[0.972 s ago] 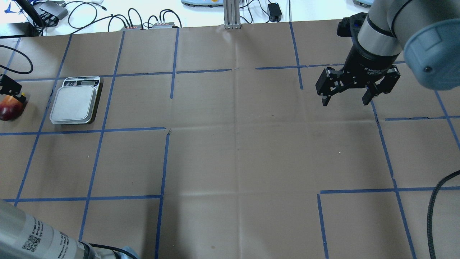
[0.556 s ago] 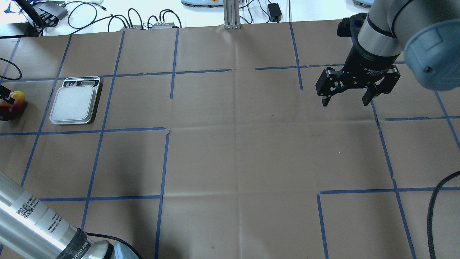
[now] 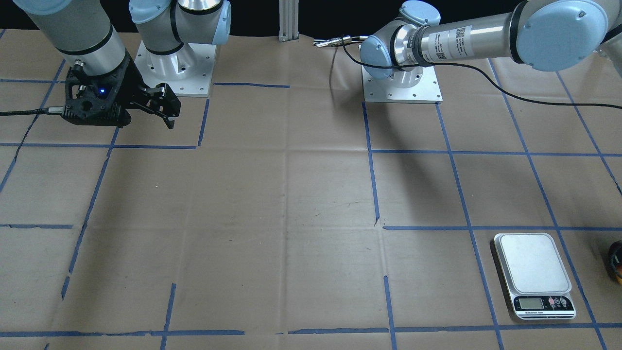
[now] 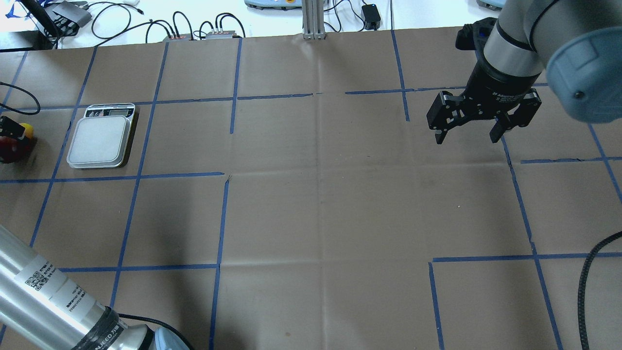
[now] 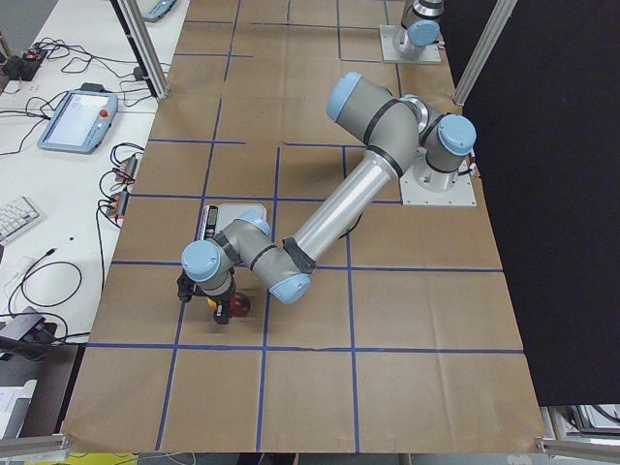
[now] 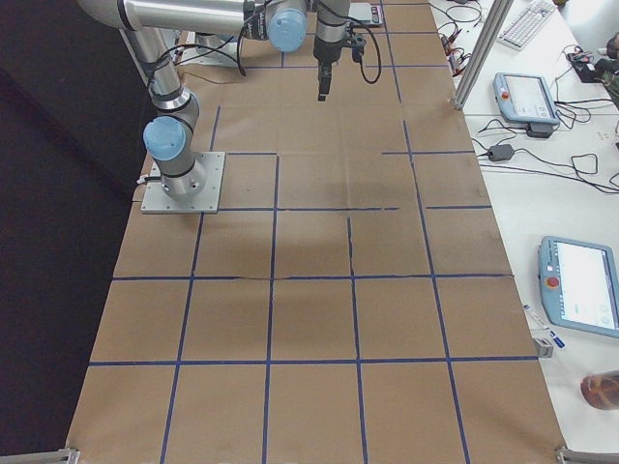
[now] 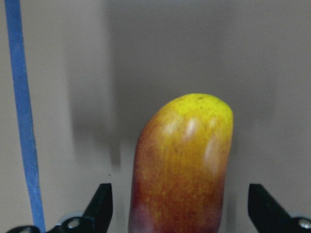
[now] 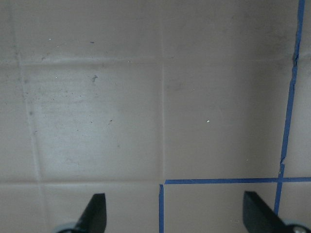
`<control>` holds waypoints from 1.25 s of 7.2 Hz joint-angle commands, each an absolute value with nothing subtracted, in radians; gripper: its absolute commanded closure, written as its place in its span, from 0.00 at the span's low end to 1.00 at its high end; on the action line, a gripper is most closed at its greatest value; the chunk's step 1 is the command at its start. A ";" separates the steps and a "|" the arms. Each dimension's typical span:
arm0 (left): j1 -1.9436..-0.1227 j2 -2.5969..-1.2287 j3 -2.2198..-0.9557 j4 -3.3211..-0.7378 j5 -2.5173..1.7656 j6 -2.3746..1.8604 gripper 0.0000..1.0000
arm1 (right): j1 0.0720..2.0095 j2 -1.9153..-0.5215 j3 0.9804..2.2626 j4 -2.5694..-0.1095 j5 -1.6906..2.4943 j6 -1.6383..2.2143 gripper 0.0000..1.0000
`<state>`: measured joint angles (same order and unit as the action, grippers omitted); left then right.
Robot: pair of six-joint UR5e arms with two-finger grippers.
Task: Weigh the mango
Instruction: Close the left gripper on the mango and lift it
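The mango (image 7: 182, 165), dark red fading to yellow at its tip, lies on the brown paper at the table's far left, left of the scale (image 4: 99, 141). It shows partly at the edge of the overhead view (image 4: 9, 149) and in the exterior left view (image 5: 237, 306). My left gripper (image 7: 180, 194) is open, with one finger on each side of the mango and a gap on both sides. In the overhead view only a bit of the left gripper (image 4: 9, 129) shows. My right gripper (image 4: 466, 133) is open and empty, hanging above the table at the far right.
The scale's plate (image 3: 532, 262) is bare, with its display toward the operators' side. Blue tape lines grid the brown paper. My left forearm (image 4: 53, 296) crosses the overhead view's bottom left corner. Cables and boxes lie beyond the table's far edge (image 4: 194, 29).
My left forearm has swung further into the bottom left of the overhead view, and the left gripper has shifted slightly at the left edge by the mango. The right arm has not moved.
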<state>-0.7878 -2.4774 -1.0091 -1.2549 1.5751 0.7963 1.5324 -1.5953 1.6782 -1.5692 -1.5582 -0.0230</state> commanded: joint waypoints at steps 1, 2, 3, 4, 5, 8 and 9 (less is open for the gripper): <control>-0.788 -2.485 -1.002 -1.255 1.581 0.801 0.41 | 1.532 -1.595 1.678 -1.569 -1.559 -0.023 0.00; -0.788 -2.484 -0.999 -1.264 1.582 0.799 0.68 | 1.532 -1.595 1.678 -1.569 -1.559 -0.023 0.00; -0.796 -2.471 -0.996 -1.267 1.585 0.796 0.81 | 1.532 -1.595 1.678 -1.569 -1.559 -0.023 0.00; -0.825 -2.444 -1.012 -1.272 1.586 0.793 0.83 | 1.532 -1.595 1.678 -1.569 -1.559 -0.023 0.00; -0.874 -2.386 -1.047 -1.313 1.588 0.792 0.83 | 1.532 -1.595 1.678 -1.569 -1.559 -0.023 0.00; -1.001 -2.214 -1.314 -1.312 1.582 0.662 0.83 | 1.532 -1.595 1.678 -1.569 -1.559 -0.023 0.00; -1.038 -2.211 -1.324 -1.310 1.582 0.640 0.83 | 1.532 -1.595 1.678 -1.569 -1.559 -0.023 0.00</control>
